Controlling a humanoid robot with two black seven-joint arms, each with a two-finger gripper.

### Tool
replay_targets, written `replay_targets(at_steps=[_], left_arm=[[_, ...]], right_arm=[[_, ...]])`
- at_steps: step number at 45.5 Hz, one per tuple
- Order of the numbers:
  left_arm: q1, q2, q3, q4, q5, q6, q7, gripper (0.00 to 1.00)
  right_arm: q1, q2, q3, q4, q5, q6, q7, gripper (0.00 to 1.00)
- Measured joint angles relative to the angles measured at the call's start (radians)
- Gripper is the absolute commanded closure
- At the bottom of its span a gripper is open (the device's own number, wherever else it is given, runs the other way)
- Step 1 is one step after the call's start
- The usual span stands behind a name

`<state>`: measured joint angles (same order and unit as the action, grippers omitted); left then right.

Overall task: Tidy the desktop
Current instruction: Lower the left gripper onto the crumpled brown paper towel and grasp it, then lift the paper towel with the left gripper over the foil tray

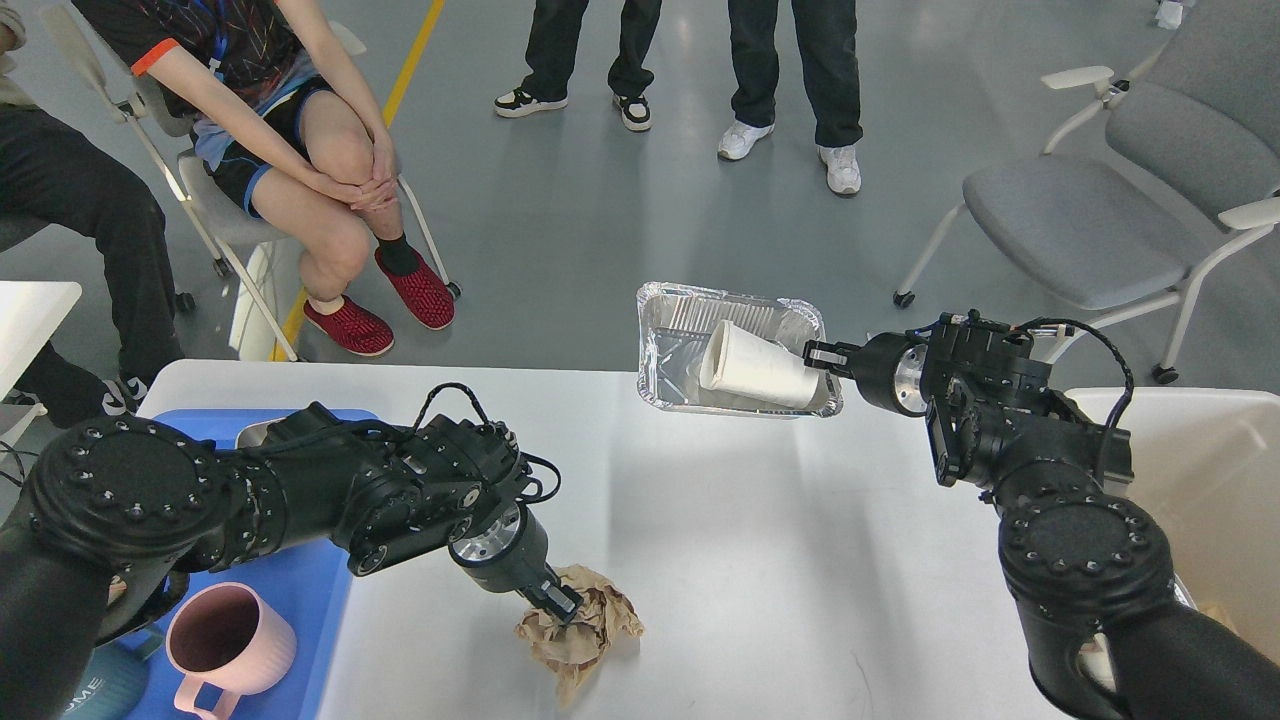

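Pressing down into the crumpled brown paper near the front edge of the desktop, the left gripper seems closed on it. A foil tray with a white cup is held up by the right gripper over the far edge, its long side running left to right, with the bin just right.

Tools on crumpled paper, foil tray
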<state>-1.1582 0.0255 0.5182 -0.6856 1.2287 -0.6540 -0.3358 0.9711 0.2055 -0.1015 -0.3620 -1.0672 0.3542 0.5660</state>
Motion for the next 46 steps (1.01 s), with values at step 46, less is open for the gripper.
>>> replay_targets(at_steps=[46], left_arm=[[-0.428, -0.041, -0.035, -0.156, -0.031, -0.135, 0.011, 0.97]], right_arm=[[-0.015, -0.005, 0.000, 0.009, 0.000, -0.012, 0.000, 1.00]])
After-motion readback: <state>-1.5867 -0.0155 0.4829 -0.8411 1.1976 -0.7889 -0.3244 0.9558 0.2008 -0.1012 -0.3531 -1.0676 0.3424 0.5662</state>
